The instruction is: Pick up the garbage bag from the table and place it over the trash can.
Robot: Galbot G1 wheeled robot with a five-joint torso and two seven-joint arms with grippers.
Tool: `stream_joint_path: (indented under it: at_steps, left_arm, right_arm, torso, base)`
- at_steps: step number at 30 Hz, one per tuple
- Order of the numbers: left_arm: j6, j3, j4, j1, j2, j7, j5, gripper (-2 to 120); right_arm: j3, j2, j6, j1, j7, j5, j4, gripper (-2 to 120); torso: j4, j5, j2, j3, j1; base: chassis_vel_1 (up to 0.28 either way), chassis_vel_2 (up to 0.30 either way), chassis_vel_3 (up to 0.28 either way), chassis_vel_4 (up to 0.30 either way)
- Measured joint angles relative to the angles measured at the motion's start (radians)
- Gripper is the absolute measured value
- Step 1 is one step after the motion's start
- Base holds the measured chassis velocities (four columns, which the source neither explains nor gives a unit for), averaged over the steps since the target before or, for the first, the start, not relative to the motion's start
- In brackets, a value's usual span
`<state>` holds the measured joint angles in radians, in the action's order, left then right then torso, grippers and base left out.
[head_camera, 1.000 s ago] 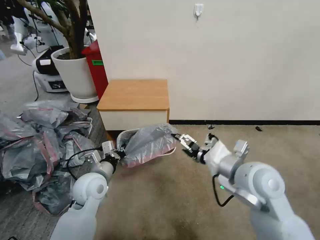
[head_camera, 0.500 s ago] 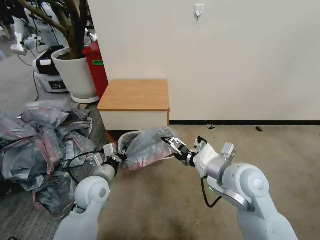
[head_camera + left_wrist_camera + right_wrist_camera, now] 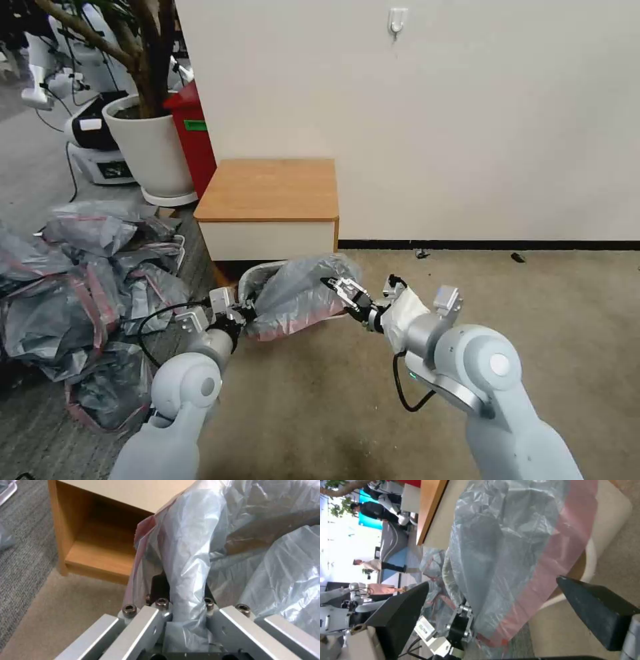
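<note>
Head view: the garbage bag (image 3: 300, 293) lies over the trash can (image 3: 248, 277). Left pincer (image 3: 243, 312) grips its near-left rim; right pincer (image 3: 337, 288) gapes. Pull gently, evenly.

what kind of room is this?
Likely a robotics lab or test space staged like a home corner: other robots parked behind a potted plant, a heap of spare bags on carpet, one nightstand.

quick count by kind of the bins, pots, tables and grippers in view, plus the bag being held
bins: 2, the trash can and red bin
plant pot: 1
table: 1
held garbage bag: 1
grippers: 2, left gripper, right gripper
total: 7
</note>
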<state>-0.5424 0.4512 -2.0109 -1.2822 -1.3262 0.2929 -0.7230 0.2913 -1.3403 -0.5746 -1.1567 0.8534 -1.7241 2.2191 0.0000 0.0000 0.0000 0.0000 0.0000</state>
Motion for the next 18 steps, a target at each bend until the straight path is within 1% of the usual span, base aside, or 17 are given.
stream_joint_path:
  at_steps: [18]
  left_arm:
    - [0.0,0.001,-0.008,-0.003,-0.001,0.0,-0.001,2]
  right_arm:
    - [-0.011,-0.008,-0.004,-0.003,-0.002,0.035,-0.018,98]
  torso:
    - [0.0,-0.0001,0.0,0.0,0.0]
  base:
    - [0.0,0.0,0.0,0.0]
